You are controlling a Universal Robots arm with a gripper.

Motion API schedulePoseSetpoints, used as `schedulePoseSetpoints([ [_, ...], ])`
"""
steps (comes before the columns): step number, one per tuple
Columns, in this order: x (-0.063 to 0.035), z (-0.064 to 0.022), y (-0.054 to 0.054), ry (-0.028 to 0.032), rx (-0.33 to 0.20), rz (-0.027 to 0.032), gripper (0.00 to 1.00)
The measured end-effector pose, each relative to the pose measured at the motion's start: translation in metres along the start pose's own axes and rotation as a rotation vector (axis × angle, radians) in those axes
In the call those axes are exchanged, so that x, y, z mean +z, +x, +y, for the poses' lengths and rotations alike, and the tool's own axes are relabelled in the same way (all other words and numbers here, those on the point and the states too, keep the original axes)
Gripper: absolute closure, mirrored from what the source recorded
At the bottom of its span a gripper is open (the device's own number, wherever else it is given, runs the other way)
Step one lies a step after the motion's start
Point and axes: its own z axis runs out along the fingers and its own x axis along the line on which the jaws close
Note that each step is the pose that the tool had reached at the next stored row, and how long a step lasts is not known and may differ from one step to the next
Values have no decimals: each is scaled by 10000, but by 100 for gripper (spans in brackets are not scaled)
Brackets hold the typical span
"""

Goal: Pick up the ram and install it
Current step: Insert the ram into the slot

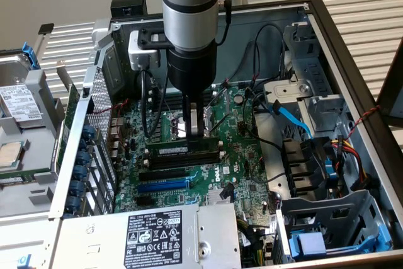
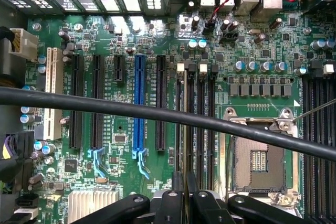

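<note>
Inside the open computer case (image 1: 352,61), the end effector (image 1: 196,131) grips the ram (image 1: 184,148) in a motherboard slot.

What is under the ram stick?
The ram, held edge-down by the gripper, sits over a black slot on the green motherboard. Whether it is fully seated is hidden.

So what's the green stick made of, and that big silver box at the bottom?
The ram, held in the pincer, looks like matte green circuit board, hard plastic-like sheet with dark chips. The silver box looks like bare sheet metal: dull grey shine, folded edges, small holes, a printed label.
</note>
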Motion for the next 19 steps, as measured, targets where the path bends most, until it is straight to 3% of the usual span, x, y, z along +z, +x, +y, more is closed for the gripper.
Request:
schedulePoseSetpoints([
  [13,21,7,0,7,2,14,87],
  [19,25,13,0,104,1,9,87],
])
